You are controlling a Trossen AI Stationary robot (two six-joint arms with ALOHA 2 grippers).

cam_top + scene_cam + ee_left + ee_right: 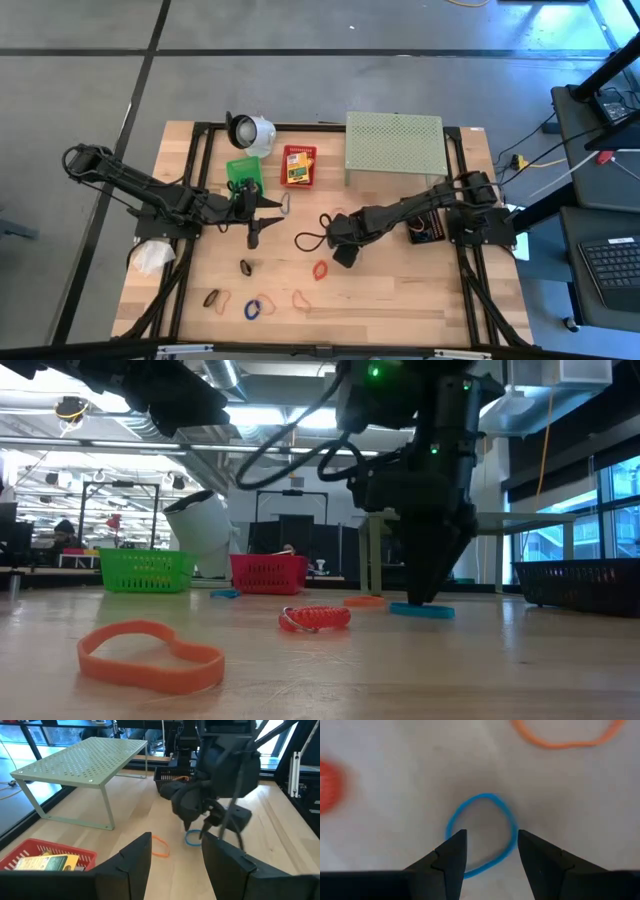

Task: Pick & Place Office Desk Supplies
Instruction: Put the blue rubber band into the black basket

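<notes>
My right gripper (489, 837) is open and points down at the table's middle (342, 258), low over a blue rubber-band loop (480, 834). One finger stands over the loop's rim and the other just outside it. An orange loop (565, 735) and a red coiled band (327, 785) lie flat close by. More loops lie toward the near edge: black (246, 266), blue (252, 308) and orange (300, 298). A yellow-and-green crayon box (296, 165) lies in a red basket (299, 182). My left gripper (175, 845) is open and hovers by the green basket (243, 170). My right gripper comes at the blue loop (420, 610) from above, pointing down, with its open fingers (452, 852) astride one side of it. The loop lies flat on the table. I cannot tell whether the fingertips touch it.
A pale green perforated shelf (394, 142) stands at the far right, and a white round object (250, 130) at the far edge. A black basket (425, 228) sits beside the right arm. A black cord loop (305, 240) lies between the grippers. White crumpled material (152, 257) lies at the left edge.
</notes>
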